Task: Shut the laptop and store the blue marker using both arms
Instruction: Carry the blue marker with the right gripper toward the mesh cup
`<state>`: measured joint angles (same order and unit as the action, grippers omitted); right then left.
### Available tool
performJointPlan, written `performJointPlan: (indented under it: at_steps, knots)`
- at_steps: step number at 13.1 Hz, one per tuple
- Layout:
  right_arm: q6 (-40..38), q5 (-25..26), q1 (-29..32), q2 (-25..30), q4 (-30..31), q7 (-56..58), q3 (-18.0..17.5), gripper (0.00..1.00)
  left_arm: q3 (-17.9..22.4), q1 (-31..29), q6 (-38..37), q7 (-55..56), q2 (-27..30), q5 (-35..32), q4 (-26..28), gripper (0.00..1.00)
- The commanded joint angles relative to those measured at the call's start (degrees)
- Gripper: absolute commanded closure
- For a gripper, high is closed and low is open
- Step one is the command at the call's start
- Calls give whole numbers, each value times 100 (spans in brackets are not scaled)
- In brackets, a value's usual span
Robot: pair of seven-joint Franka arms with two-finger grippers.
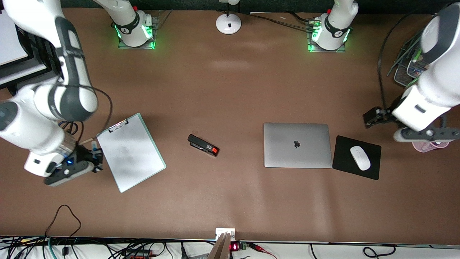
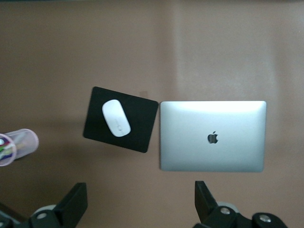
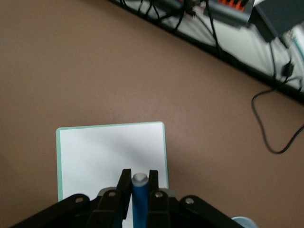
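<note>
At the right arm's end of the table, the right gripper (image 1: 96, 157) hangs up in the air over the edge of the clipboard (image 1: 131, 152), its fingers (image 3: 124, 186) pinching the blue marker (image 3: 139, 199). The marker is a bright blue barrel with a whitish, rounded end poking up between the black fingertips. The clipboard is a white sheet on a pale green board, with a clip at its top. Toward the middle of the table lies a black stapler (image 1: 203, 145) with a red-orange end. Next comes the laptop (image 1: 297, 145), closed flat, slim and silver-grey, with a dark apple logo in the middle of its lid; no other writing can be read. Just beside it, a black mouse pad (image 1: 357, 157) carries a white mouse (image 1: 360, 158). The left gripper (image 2: 140, 204) waits above the table at the left arm's end, its fingers spread wide and holding nothing, near a clear pink cup (image 2: 19, 146).
</note>
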<state>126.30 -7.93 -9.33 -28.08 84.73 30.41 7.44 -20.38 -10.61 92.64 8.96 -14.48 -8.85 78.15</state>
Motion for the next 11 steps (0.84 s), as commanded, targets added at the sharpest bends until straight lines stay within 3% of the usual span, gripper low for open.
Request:
performJointPlan:
  at_steps: [1,6,11]
  knots:
    - [-97,-139,211,372,122,857,-32,97,-71,-187,-105,-386,497,-21,252,0]
    - [-176,-551,545,785,166,2439,-41,98,-80,-459,-97,-422,964,383,595,0]
    - [-861,-1965,1178,830,140,4468,-23,100,-80,-459,-141,-413,1166,392,692,0]
